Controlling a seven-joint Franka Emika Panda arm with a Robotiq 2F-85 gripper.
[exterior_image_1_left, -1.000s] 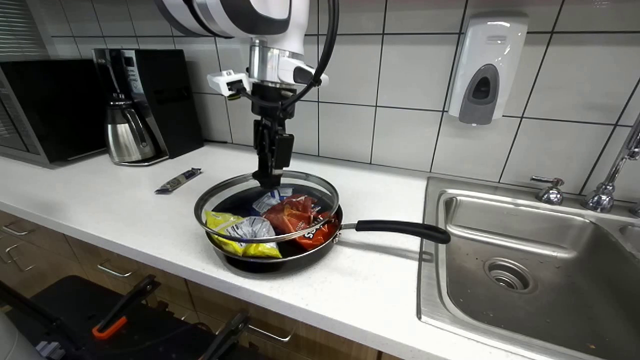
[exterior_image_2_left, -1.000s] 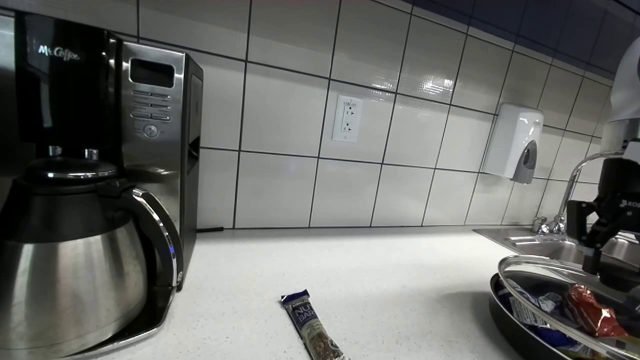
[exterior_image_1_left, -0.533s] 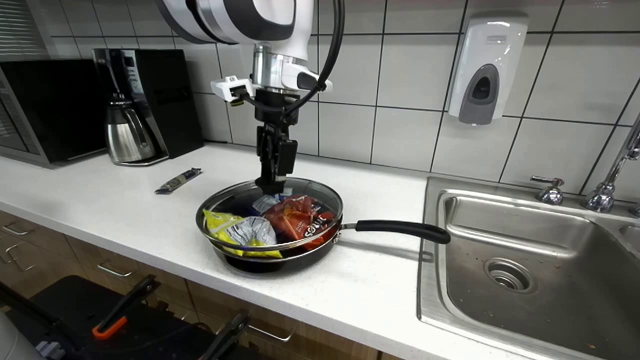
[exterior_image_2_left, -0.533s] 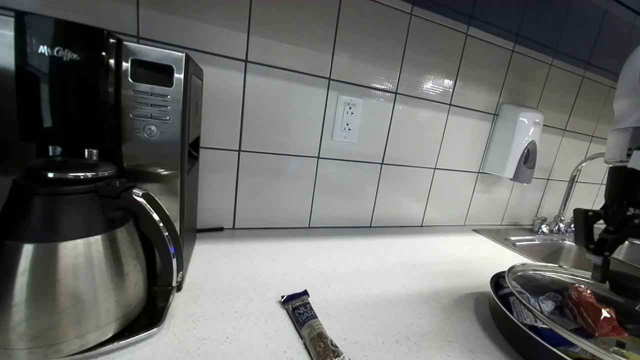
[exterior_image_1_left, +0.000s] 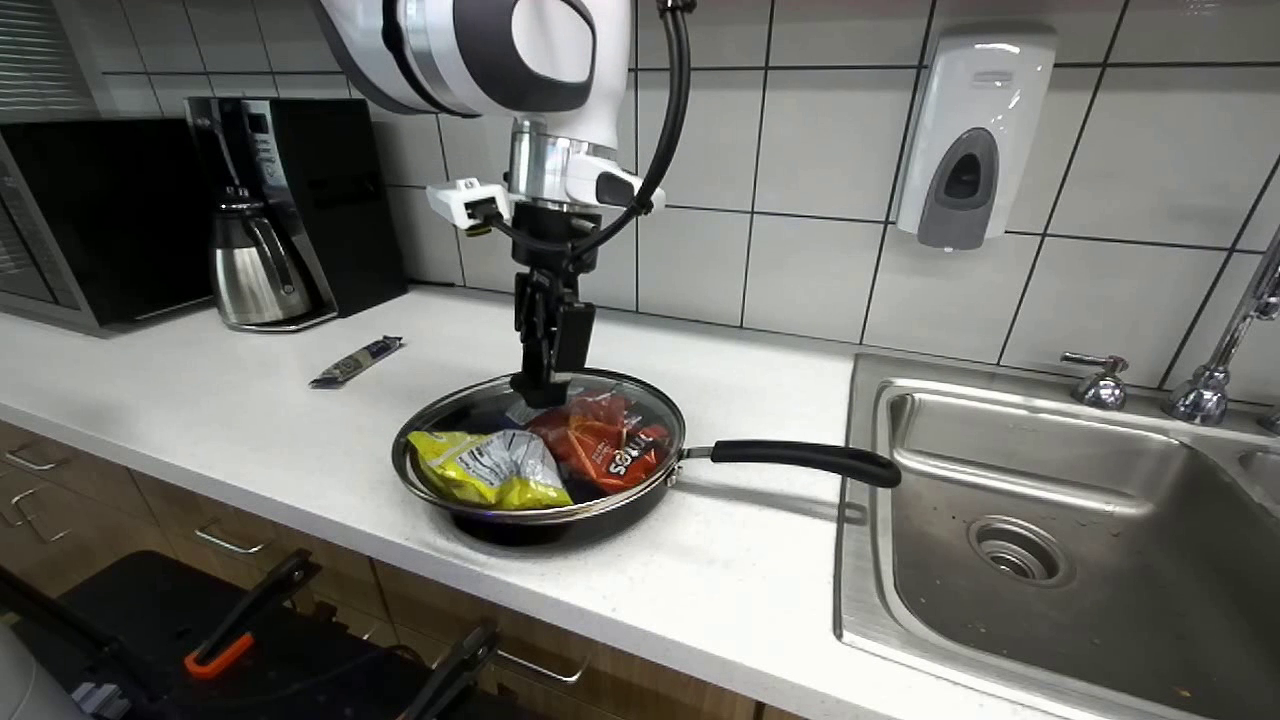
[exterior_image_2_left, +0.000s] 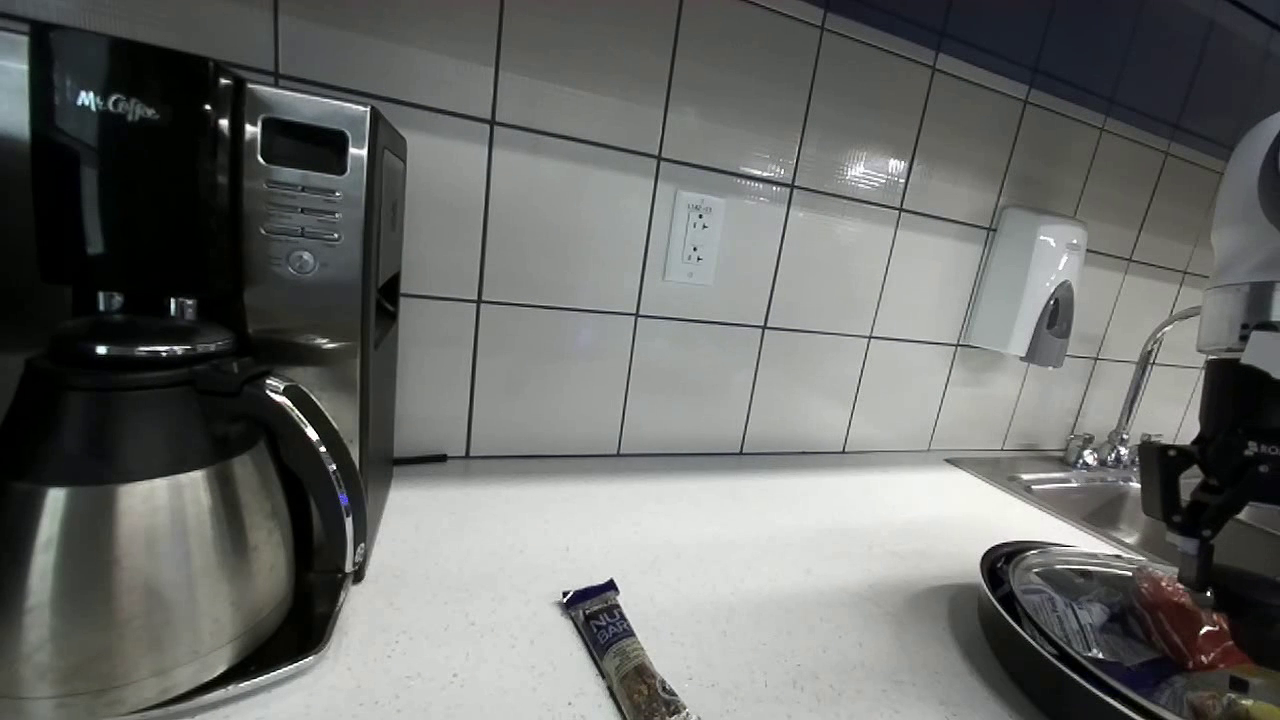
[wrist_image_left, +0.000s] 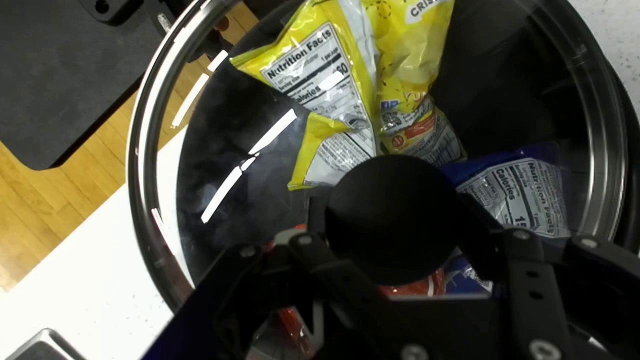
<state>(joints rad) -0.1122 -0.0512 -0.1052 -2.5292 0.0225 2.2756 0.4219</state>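
My gripper (exterior_image_1_left: 545, 385) is shut on the black knob (wrist_image_left: 392, 215) of a round glass lid (exterior_image_1_left: 500, 517); a finger sits on each side of the knob. The lid's metal rim also shows in the wrist view (wrist_image_left: 137, 150). The lid lies on or just above the rim of a black frying pan (exterior_image_1_left: 610, 525), slightly off to one side; I cannot tell if it touches all round. Through the glass I see a yellow snack bag (exterior_image_1_left: 490, 465), a red snack bag (exterior_image_1_left: 600, 440) and a blue bag (wrist_image_left: 520, 190). The pan also shows in an exterior view (exterior_image_2_left: 1010, 630).
The pan's black handle (exterior_image_1_left: 805, 458) points toward the steel sink (exterior_image_1_left: 1100, 600). A nut bar (exterior_image_1_left: 357, 362) lies on the white counter (exterior_image_1_left: 200, 400). A coffee maker (exterior_image_2_left: 310, 200) with a steel carafe (exterior_image_2_left: 150, 570) stands at the back. A soap dispenser (exterior_image_1_left: 975, 140) hangs on the wall.
My gripper has moved down, carrying the lid from above the pan down to the pan's rim. The lid has also shifted slightly toward the handle and lies less tilted.
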